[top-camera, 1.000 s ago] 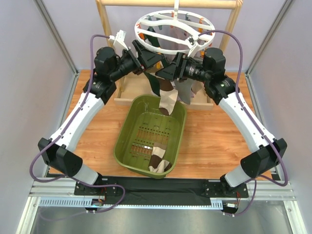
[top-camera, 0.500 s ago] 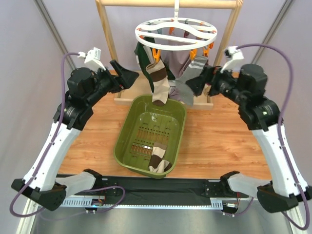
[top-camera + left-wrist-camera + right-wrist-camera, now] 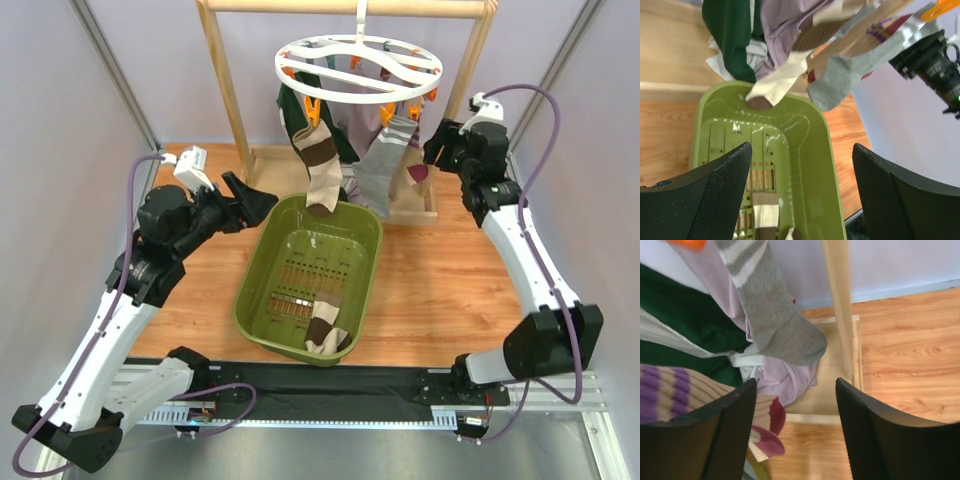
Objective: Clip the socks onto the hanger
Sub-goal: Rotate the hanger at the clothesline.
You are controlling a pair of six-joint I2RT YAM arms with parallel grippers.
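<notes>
At the near end of the olive basket (image 3: 245, 300) lies one brown-and-cream sock (image 3: 325, 335), crumpled, its length running roughly near to far. The left gripper (image 3: 801, 149), jaws spread and empty, hovers by the basket's far left corner. It is nearer that sock than the right gripper (image 3: 795, 382), likewise spread and empty beside the hung socks (image 3: 385, 165). Beneath the hanger (image 3: 360, 45), fabric hides which clips are free.

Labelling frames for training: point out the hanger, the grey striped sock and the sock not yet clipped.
hanger (image 3: 361, 20): top external view, on its white hook stem.
grey striped sock (image 3: 785, 340): right wrist view, on its foot.
unclipped sock (image 3: 322, 335): top external view, on its brown-and-cream middle.
</notes>
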